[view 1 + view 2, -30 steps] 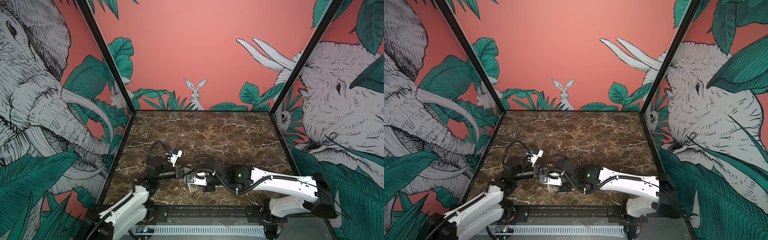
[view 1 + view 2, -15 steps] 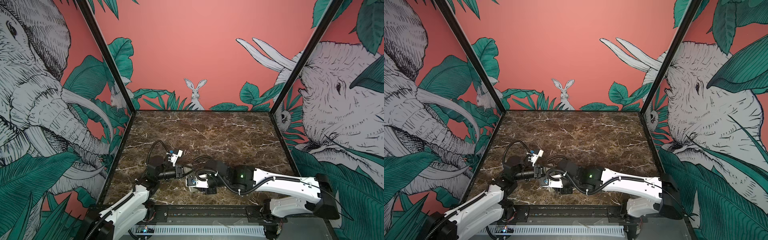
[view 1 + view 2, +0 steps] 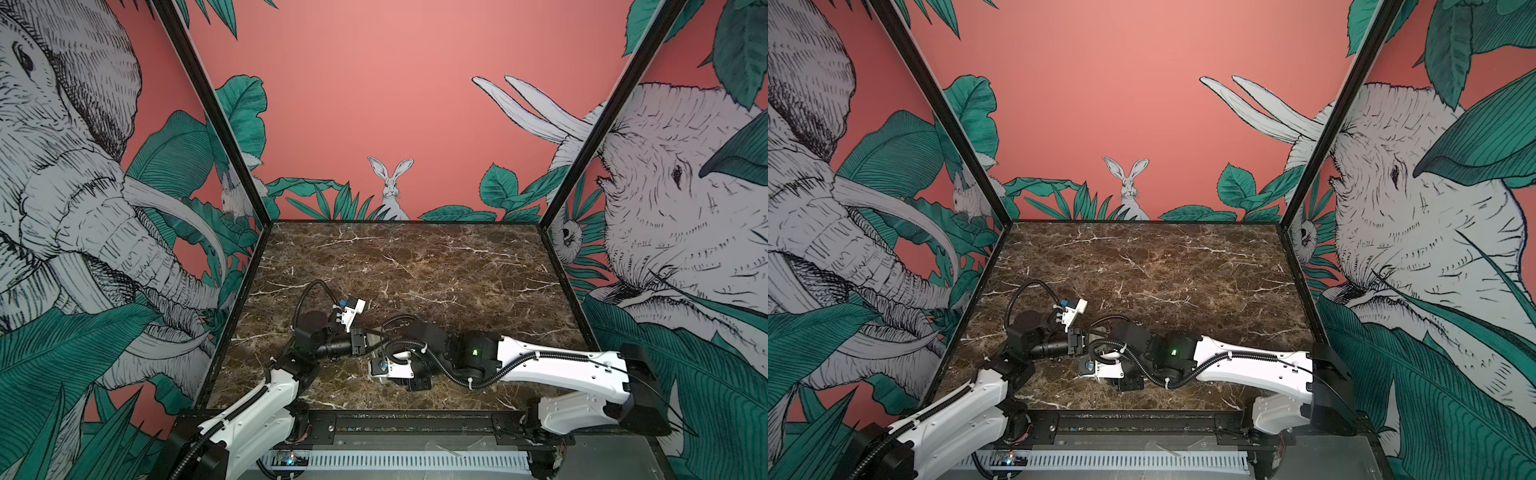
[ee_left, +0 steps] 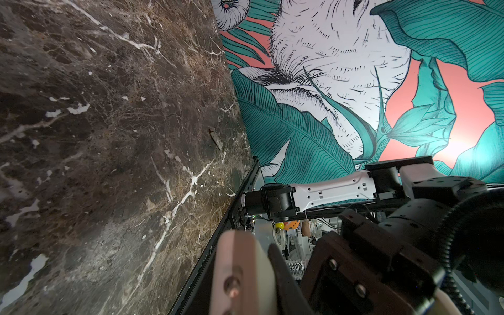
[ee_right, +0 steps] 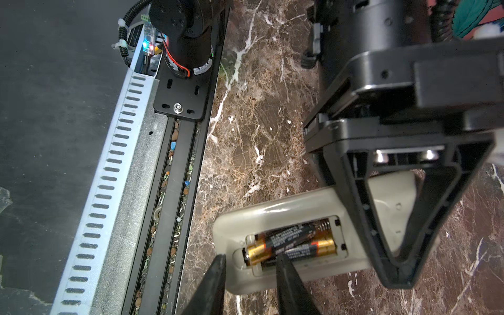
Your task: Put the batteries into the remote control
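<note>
1. Down at the tips, in the right wrist view, the right gripper has its two pointed black fingers a bit apart and not clamped on anything. One tip hangs just off the end of the remote. The other is over the open bay, on or just above a battery; can't tell which.
2. The left gripper is closed down on the far end of the slim greyish-beige plastic remote control, with its black triangular finger lying across the back.
3. The remote control is back-up with the battery bay uncovered, well above the dark brown, white-veined marble table. It's held up in the air, not resting on it.
4. Both small black cylinder batteries with gold ends are in the bay. One lies along its slot, gold end toward the left gripper. The other sits skewed across it, gold end toward the remote's tip and black end by a coil spring.
5. In both top views the white left arm and white right arm meet low near the table's front edge, left of middle. The remote is hidden under them.
6. Just past that edge there's a black rail with crumbs in its groove, then a slotted white cable duct.
7. The left wrist view shows a small flat brownish piece on the marble near the wall, no idea what it is.
</note>
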{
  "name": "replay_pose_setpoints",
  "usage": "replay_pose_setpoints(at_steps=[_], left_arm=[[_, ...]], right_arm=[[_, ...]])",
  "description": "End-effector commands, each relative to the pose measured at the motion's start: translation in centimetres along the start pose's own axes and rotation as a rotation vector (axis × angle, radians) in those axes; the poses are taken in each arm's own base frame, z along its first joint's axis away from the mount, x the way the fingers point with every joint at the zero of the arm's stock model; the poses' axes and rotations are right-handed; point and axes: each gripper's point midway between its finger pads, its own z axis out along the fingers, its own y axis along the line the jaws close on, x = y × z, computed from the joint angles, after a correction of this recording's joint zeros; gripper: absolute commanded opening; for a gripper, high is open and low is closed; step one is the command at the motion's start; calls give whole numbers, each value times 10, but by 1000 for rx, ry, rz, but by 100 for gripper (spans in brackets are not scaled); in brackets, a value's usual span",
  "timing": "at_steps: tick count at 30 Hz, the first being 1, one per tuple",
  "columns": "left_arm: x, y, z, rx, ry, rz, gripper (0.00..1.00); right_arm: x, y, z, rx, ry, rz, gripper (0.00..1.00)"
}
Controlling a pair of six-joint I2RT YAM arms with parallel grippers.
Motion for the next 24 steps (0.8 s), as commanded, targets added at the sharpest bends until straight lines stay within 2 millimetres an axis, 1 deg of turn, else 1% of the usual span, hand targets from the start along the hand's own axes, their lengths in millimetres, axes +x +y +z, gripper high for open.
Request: replay_pose_setpoints(at_steps=[1, 9, 13, 20, 24], left_arm=[[-4, -15, 0, 43, 3, 33, 0], [-3, -15, 0, 44, 7, 32, 0], [-3, -15, 0, 45, 7, 36, 0], [-2, -22, 0, 70, 15, 51, 0], [-1, -21, 0, 69, 20, 52, 0]], right_arm=[[-4, -1, 4, 6, -19, -7, 30], [-1, 0, 10, 0, -4, -2, 23], [3, -2, 12, 7, 16, -1, 21], [8, -5, 19, 21, 41, 0, 18], [6, -9, 22, 32, 41, 10, 17]])
